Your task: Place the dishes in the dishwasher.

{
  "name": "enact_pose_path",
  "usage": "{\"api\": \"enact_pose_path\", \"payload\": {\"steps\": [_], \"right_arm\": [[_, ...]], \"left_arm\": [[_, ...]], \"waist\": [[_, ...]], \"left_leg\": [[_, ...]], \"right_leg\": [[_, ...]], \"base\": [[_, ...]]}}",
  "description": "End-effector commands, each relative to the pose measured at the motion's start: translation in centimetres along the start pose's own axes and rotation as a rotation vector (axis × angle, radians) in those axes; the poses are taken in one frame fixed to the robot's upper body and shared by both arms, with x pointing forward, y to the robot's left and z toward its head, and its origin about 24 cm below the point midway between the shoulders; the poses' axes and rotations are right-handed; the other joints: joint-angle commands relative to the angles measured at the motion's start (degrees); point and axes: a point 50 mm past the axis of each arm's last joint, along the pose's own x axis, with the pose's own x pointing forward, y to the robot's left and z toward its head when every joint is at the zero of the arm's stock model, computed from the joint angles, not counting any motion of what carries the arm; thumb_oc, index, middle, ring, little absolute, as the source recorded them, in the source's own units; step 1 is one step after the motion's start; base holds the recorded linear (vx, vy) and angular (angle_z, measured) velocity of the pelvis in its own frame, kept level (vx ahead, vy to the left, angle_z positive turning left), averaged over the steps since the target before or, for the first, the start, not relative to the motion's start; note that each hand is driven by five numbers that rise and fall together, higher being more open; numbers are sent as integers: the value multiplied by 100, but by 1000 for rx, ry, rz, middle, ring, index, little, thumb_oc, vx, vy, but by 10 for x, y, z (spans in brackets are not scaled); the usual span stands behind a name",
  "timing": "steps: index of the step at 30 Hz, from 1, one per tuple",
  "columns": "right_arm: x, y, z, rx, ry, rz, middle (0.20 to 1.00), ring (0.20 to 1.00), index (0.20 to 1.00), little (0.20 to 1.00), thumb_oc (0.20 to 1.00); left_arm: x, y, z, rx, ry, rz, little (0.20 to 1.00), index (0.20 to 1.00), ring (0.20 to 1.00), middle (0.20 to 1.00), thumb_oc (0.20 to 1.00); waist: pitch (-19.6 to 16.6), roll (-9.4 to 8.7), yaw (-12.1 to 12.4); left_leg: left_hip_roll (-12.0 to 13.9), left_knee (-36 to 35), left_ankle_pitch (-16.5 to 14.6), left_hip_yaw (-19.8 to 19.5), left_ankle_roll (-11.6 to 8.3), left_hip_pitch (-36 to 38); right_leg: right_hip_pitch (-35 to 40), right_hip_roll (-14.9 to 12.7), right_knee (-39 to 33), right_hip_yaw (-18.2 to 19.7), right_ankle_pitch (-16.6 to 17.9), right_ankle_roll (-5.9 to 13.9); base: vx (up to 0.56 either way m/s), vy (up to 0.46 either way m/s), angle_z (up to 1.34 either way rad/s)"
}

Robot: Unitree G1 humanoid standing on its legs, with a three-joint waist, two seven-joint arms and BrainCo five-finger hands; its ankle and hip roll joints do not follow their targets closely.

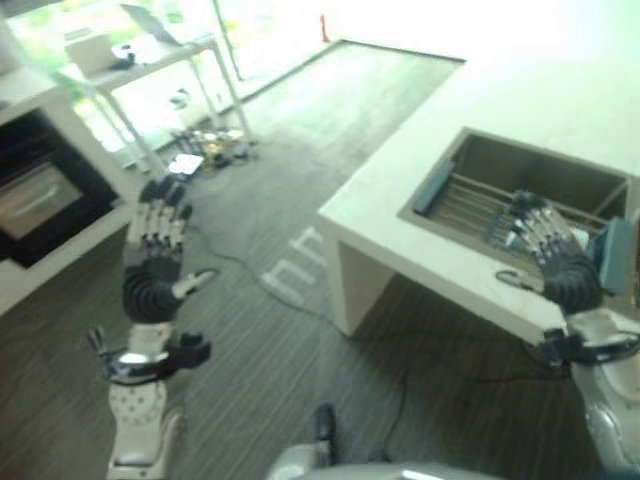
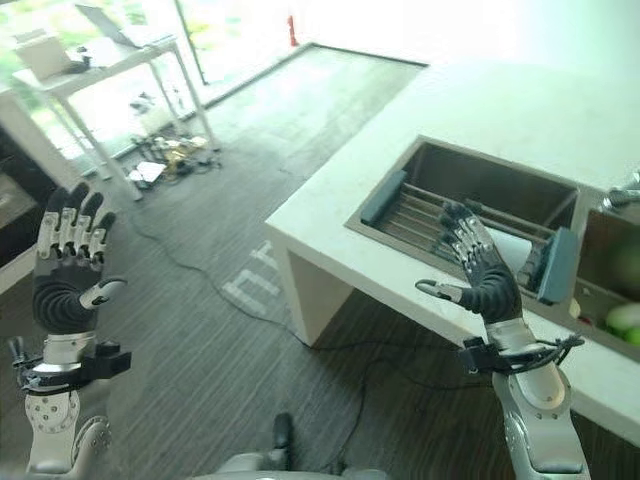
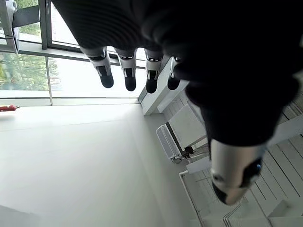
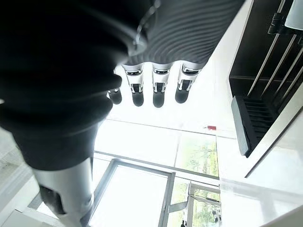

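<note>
No dish is sitting in either hand; the only candidates are lying in the sink (image 2: 470, 180) set into the white counter (image 2: 500, 100), where a pale cylindrical item, possibly a cup (image 2: 515, 250), is resting on the wire drying rack (image 2: 420, 215), and something green and rounded (image 2: 625, 320) is showing in the neighbouring basin, too indistinct to identify. The right hand (image 2: 480, 275) is hovering over the near edge of the sink with fingers straight and thumb spread, gripping nothing; the right wrist view confirms extended fingers with nothing between them. The left hand (image 1: 152, 265) is held raised above the dark striped floor (image 1: 270, 340), well apart from the counter, fingers likewise straight and empty. A dark-fronted appliance (image 1: 35, 200) is standing in the cabinetry at far left; whether it is the dishwasher cannot be told. Judgement: the task is at its opening step, reaching for the first dish. The next move is calling for the right hand to descend into the sink and close on the pale item on the rack, working around the rack's bars.
</note>
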Motion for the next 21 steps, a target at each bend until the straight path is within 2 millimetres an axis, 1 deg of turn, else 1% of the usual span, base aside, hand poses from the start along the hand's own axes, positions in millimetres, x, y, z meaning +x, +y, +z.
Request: {"api": "enact_pose_path", "payload": {"steps": [1, 2, 4, 6, 8, 11, 12, 13, 14, 15, 16, 17, 18, 19, 20, 21], "right_arm": [[15, -8, 29, -20, -155, -35, 1000, 1000, 1000, 1000, 1000], [12, -11, 29, -10, -143, -40, 1000, 1000, 1000, 1000, 1000], [5, -15, 27, 12, -127, -72, 1000, 1000, 1000, 1000, 1000], [0, -17, 25, 25, -118, -87, 1000, 1000, 1000, 1000, 1000], [-4, -19, 24, 30, -101, -115, 1000, 1000, 1000, 1000, 1000], [-6, -19, 22, 33, -81, -130, 1000, 1000, 1000, 1000, 1000], [-6, -18, 22, 46, -76, -116, 1000, 1000, 1000, 1000, 1000], [-6, -17, 22, 48, -76, -114, 1000, 1000, 1000, 1000, 1000], [5, -4, 18, 87, -88, -17, 1000, 1000, 1000, 1000, 1000], [8, 0, 18, 102, -95, 5, 1000, 1000, 1000, 1000, 1000], [10, 2, 17, 116, -101, 14, 1000, 1000, 1000, 1000, 1000], [10, 0, 18, 126, -109, 7, 1000, 1000, 1000, 1000, 1000], [13, 4, 18, 142, -116, 10, 1000, 1000, 1000, 1000, 1000], [15, 8, 17, 149, -117, 22, 1000, 1000, 1000, 1000, 1000], [16, 10, 16, 152, -119, 33, 1000, 1000, 1000, 1000, 1000], [17, 13, 16, 151, -125, 47, 1000, 1000, 1000, 1000, 1000]], "left_arm": [[25, -20, 23, 60, -210, -148, 1000, 1000, 1000, 1000, 1000], [28, -20, 23, 66, -206, -172, 1000, 1000, 1000, 1000, 1000], [32, -25, 23, 57, -211, -229, 1000, 1000, 1000, 1000, 1000], [32, -29, 26, 74, -228, -276, 1000, 1000, 1000, 1000, 1000], [34, -35, 29, 97, -249, -337, 1000, 1000, 1000, 1000, 1000], [34, -40, 31, 96, -256, -399, 1000, 1000, 1000, 1000, 1000], [33, -45, 34, 122, -271, -427, 1000, 1000, 1000, 1000, 1000], [33, -45, 34, 125, -272, -428, 1000, 1000, 1000, 1000, 1000], [35, -45, 31, 197, -258, -394, 1000, 1000, 1000, 1000, 1000], [37, -43, 30, 219, -253, -386, 1000, 1000, 1000, 1000, 1000], [39, -40, 30, 223, -244, -378, 1000, 1000, 1000, 1000, 1000], [40, -36, 31, 212, -223, -371, 1000, 1000, 1000, 1000, 1000], [39, -35, 31, 221, -218, -370, 1000, 1000, 1000, 1000, 1000], [37, -31, 32, 216, -210, -358, 1000, 1000, 1000, 1000, 1000], [37, -30, 32, 208, -203, -348, 1000, 1000, 1000, 1000, 1000], [37, -27, 32, 189, -192, -334, 1000, 1000, 1000, 1000, 1000]], "waist": [[-101, -112, 354], [-117, -107, 284], [-177, -132, 162], [-199, -140, 116], [-245, -168, 46], [-286, -175, -9], [-285, -244, -37], [-291, -252, -24], [-206, -305, 163], [-172, -312, 238], [-135, -307, 306], [-84, -325, 340], [-17, -329, 265], [35, -306, 201], [59, -296, 173], [78, -294, 145]], "left_leg": [[-111, 46, -47, -77, -277, -526], [-142, 34, -99, -39, -198, -444], [-153, 30, -206, 86, -120, -318], [-172, 30, -247, 28, -70, -229], [-196, 30, -374, 50, -16, -86], [-137, 30, -416, 308, -2, 1], [-137, 30, -468, 446, 26, 54], [-133, 30, -469, 470, 30, 45], [36, 30, -618, 764, -26, 207], [111, 30, -659, 802, -52, 267], [215, 30, -726, 851, -85, 353], [300, 30, -891, 943, -121, 497], [354, 30, -1029, 1060, -159, 671], [445, 30, -1129, 1161, -199, 836], [495, 30, -1173, 1209, -211, 904], [539, 30, -1222, 1265, -214, 942]], "right_leg": [[-218, -19, -115, -69, 335, 313], [-177, -34, -115, 36, 340, 341], [-148, -84, -110, 30, 339, 392], [-191, -83, -26, 62, 347, 406], [-252, -120, 125, 58, 265, 440], [-365, -133, 413, -64, 233, 493], [-553, -146, 939, -258, 370, 616], [-615, -153, 1023, -293, 374, 633], [-935, -621, 1298, -1388, 473, 874], [-964, -786, 1235, -1638, 504, 927], [-961, -943, 1083, -1834, 491, 951], [-947, -1352, 633, -1988, 775, 1012], [-1166, -1710, 405, -1952, 1267, 1134], [-1388, -1901, 278, -1913, 1536, 1219], [-1486, -1936, 265, -1914, 1589, 1231], [-1502, -1899, 216, -1866, 1540, 1251]], "base": [[324, 188, -162], [304, 213, -122], [236, 179, -62], [163, 118, -21], [201, 158, -15], [152, 160, -19], [106, 107, -36], [116, 11, -84], [22, -154, -144], [40, -303, -302], [73, -489, -263], [156, -643, -215], [227, -691, -48], [205, -532, -56], [173, -430, -47], [125, -374, -65]]}}
